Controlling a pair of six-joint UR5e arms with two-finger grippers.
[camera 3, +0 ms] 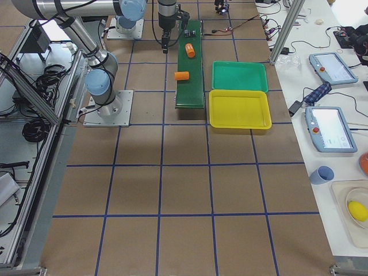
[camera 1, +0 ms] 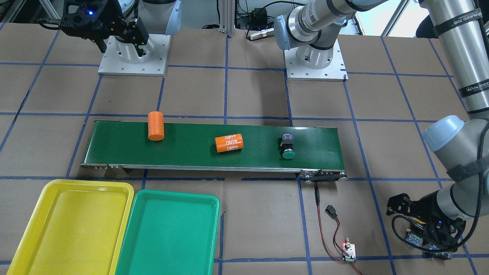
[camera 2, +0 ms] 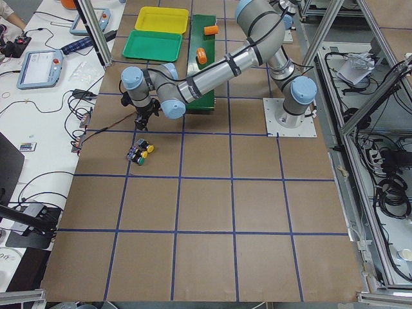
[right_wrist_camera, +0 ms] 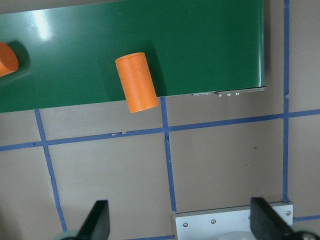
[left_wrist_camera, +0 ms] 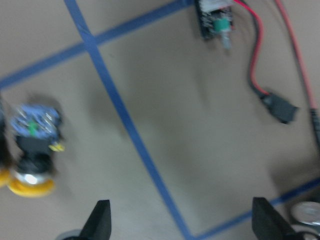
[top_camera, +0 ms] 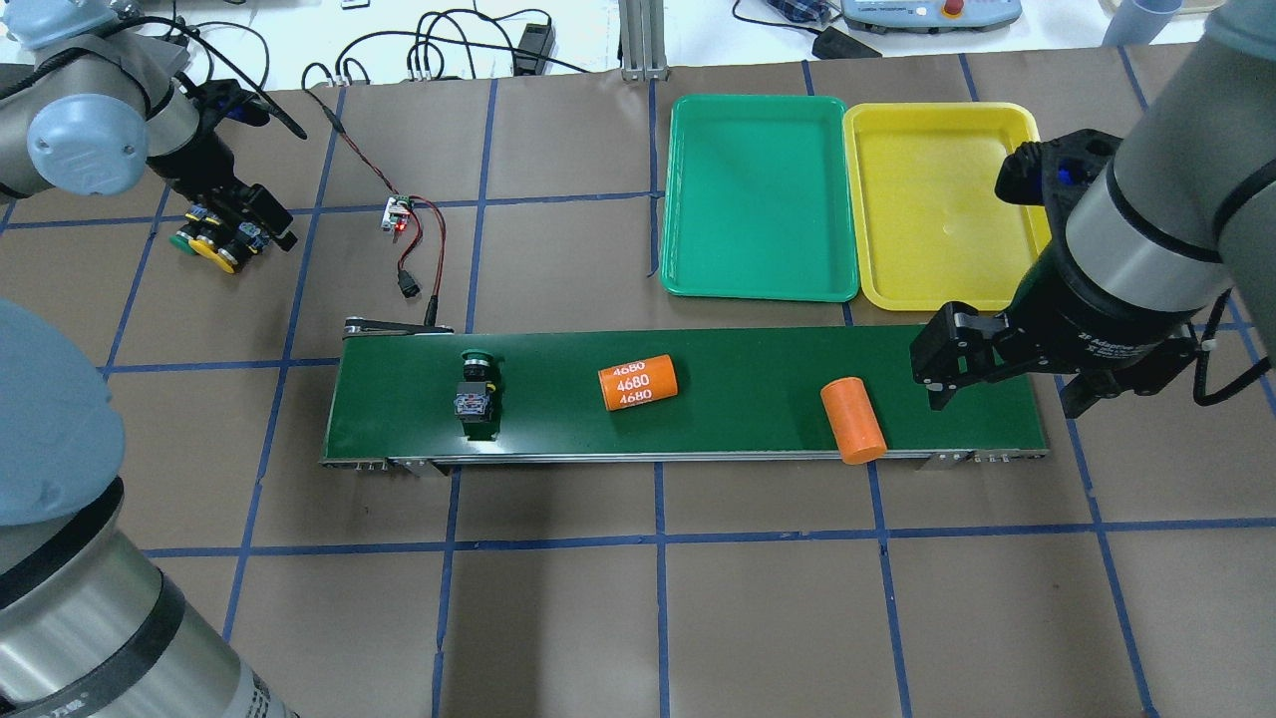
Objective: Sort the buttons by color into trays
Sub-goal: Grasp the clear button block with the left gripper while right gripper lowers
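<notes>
**Left gripper** (left_wrist_camera: 183,225): jaws wide apart, gripping nothing. Its fingers (left_wrist_camera: 101,220) hang above bare table, touching no object. 1 yellow-capped button (left_wrist_camera: 32,157) lies outside the finger span, beside one finger. This button belongs to a cluster of 3 buttons (top_camera: 209,246) on the table, 2 yellow-capped and 1 green-capped, at the robot's left and well apart from the conveyor belt (top_camera: 748,369).

**Right gripper** (right_wrist_camera: 182,225): jaws wide apart, gripping nothing. It hovers near the belt's end on the robot's right. The plain orange cylinder (right_wrist_camera: 136,82) lies close by, overhanging the belt's edge and clear of the fingers.

**Belt contents:** 1 green-capped button (top_camera: 477,389) lies toward the belt's left end. The orange cylinder marked "4680" (top_camera: 638,383) lies mid-belt.

**Trays:** the green tray (top_camera: 763,291) and yellow tray (top_camera: 942,302) sit side by side beyond the belt.
</notes>
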